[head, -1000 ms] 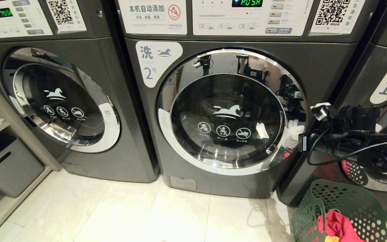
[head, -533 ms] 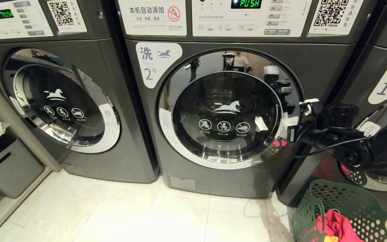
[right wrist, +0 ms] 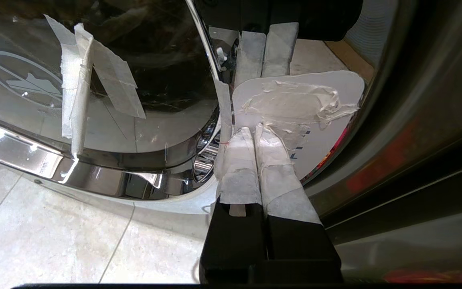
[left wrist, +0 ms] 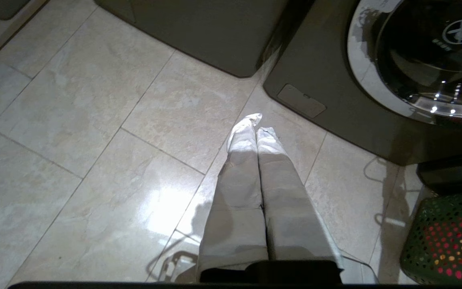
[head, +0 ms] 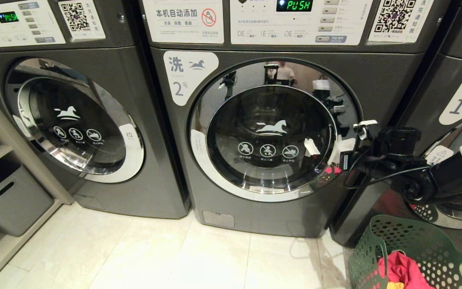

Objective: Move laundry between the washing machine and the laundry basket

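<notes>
Head view: the dark grey front-loading washing machine labelled 2 (head: 255,132) has its round chrome-rimmed glass door closed. The right claw (head: 345,158) sits at the door's right edge. The green perforated plastic laundry basket (head: 415,245) stands on the pale tiled floor (head: 155,249) holding red-pink and yellow laundry (head: 401,271).

Left wrist view: the left claw (left wrist: 255,122) hangs above the floor, taped fingers pressed together, empty.

Right wrist view: the right claw's fingers, closed together, meet the white tab (right wrist: 319,112) at the door's rim.
</notes>
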### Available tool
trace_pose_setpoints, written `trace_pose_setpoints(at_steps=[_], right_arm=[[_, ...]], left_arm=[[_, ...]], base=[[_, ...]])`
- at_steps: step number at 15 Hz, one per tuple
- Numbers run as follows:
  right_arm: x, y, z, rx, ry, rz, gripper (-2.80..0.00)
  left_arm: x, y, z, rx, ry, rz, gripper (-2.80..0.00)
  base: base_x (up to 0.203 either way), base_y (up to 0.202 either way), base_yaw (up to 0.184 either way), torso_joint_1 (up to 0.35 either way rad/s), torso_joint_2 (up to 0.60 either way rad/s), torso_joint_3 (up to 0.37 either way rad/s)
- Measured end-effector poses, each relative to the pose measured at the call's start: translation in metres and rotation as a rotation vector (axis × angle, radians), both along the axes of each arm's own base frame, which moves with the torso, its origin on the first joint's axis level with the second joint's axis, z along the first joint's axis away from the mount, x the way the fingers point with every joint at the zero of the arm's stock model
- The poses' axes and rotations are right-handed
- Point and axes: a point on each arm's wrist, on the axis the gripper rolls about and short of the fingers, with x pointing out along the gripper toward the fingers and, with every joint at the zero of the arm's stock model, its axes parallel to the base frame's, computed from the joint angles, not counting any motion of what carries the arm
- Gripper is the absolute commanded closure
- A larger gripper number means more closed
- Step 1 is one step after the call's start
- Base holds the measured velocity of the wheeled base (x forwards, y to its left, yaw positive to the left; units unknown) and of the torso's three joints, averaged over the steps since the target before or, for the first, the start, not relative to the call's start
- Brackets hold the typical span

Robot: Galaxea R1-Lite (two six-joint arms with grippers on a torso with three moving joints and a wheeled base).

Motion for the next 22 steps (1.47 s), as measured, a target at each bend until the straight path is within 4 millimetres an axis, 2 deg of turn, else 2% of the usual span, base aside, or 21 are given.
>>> trace_pose_setpoints(at_steps=[1,3,5,8,11,13,15,18,20,22], right_arm=[[-0.011,0.004,-0.002,-0.001,0.04,0.016,0.0],[-0.039,0.016,0.007,0.0,0.07,0.066,0.0],[-0.076,0.031,0.011,-0.004,0.12,0.123,0.0],[-0.135,0.035,0.007,-0.014,0.189,0.154,0.0],[-0.195,0.022,0.0,-0.036,0.231,0.081,0.0],[-0.226,-0.001,-0.001,-0.038,0.21,-0.045,0.0],[-0.258,-0.016,0.002,-0.038,0.151,-0.142,0.0],[-0.312,-0.021,0.009,-0.058,0.03,-0.194,0.0],[-0.349,-0.018,0.005,-0.059,-0.027,-0.154,0.0],[-0.382,-0.016,-0.009,-0.063,-0.025,-0.122,0.0]], left_arm=[[-0.004,0.003,-0.001,-0.003,-0.005,0.015,0.0],[-0.01,0.006,-0.003,-0.003,-0.006,0.046,0.0],[-0.017,0.009,-0.01,0.007,0.016,0.08,0.0],[-0.029,0.013,-0.022,0.02,0.05,0.176,0.0],[-0.04,0.015,-0.039,0.024,0.07,0.305,0.0],[-0.048,0.013,-0.05,0.037,0.082,0.411,0.0],[-0.06,0.01,-0.066,0.063,0.093,0.442,0.0],[-0.074,0.002,-0.099,0.092,0.086,0.321,0.0],[-0.065,-0.002,-0.118,0.067,0.039,0.134,0.0],[-0.052,-0.003,-0.147,0.102,0.04,-0.027,0.0]], base=[[0.0,0.0,0.0,0.027,0.02,-0.012],[0.0,0.0,0.0,0.0,0.0,0.0],[0.0,0.0,0.0,0.0,0.0,0.0],[0.0,0.0,0.0,0.0,0.0,0.0],[0.0,0.0,0.0,0.0,0.0,0.0],[0.0,0.0,0.0,0.0,0.0,0.0],[0.0,0.0,0.0,0.0,0.0,0.0],[0.0,0.0,0.0,0.0,0.0,0.0],[0.0,0.0,0.0,0.0,0.0,0.0],[0.0,0.0,0.0,0.0,0.0,0.0]])
